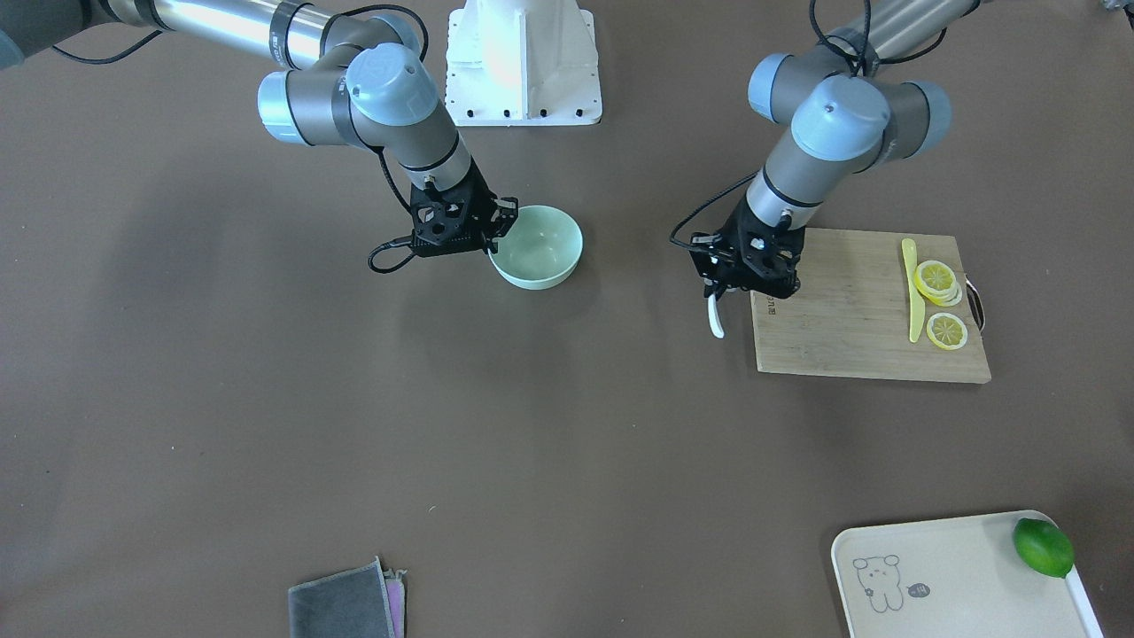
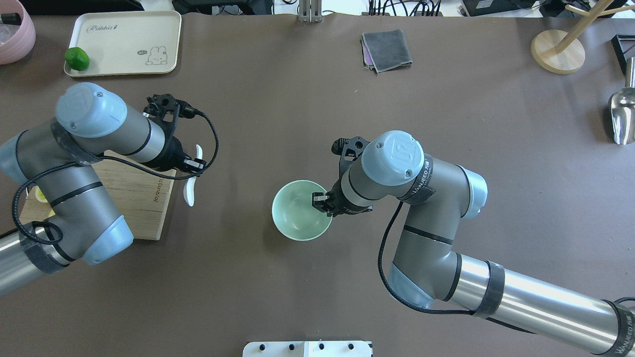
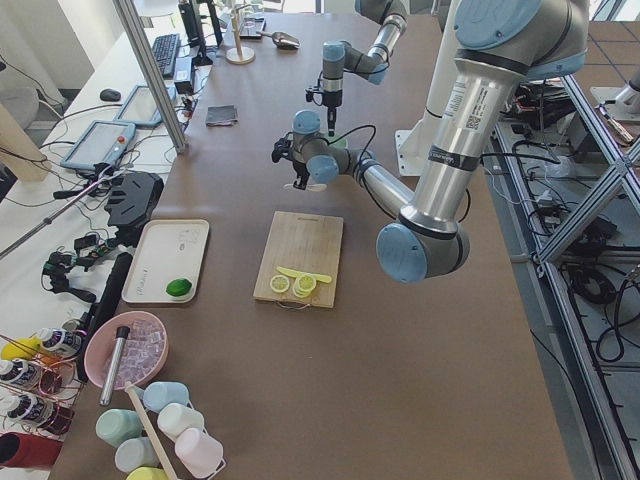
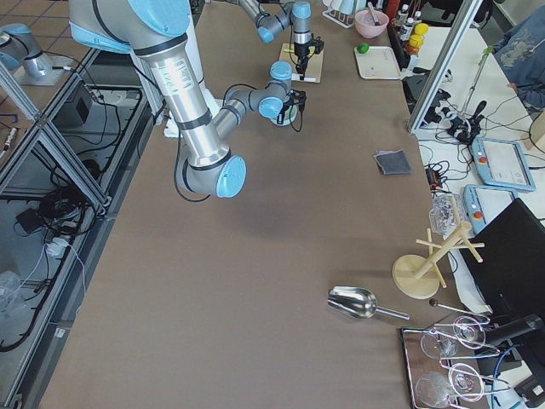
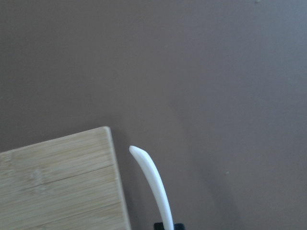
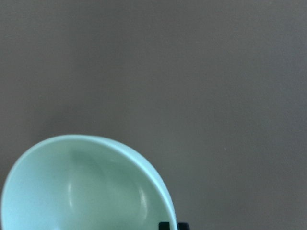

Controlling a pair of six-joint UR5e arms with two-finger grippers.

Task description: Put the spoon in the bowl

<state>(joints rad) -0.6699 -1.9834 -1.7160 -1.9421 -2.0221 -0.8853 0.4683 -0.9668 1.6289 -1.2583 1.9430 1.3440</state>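
Pinching the spoon (image 2: 189, 193) partway along its length, the left gripper (image 2: 193, 164) has its fingers pressed onto it, with a white end showing on either side of the fingers, just off the corner of the cutting board (image 2: 139, 198). The right gripper (image 2: 320, 199) has its fingers clamped on the rim of the bowl (image 2: 287, 218); the bowl's body lies to one side of the fingertips, well apart from the spoon. Legible writing: "Rabbit" on the tray (image 2: 124, 52); the stamp along the cutting board's edge cannot be read.
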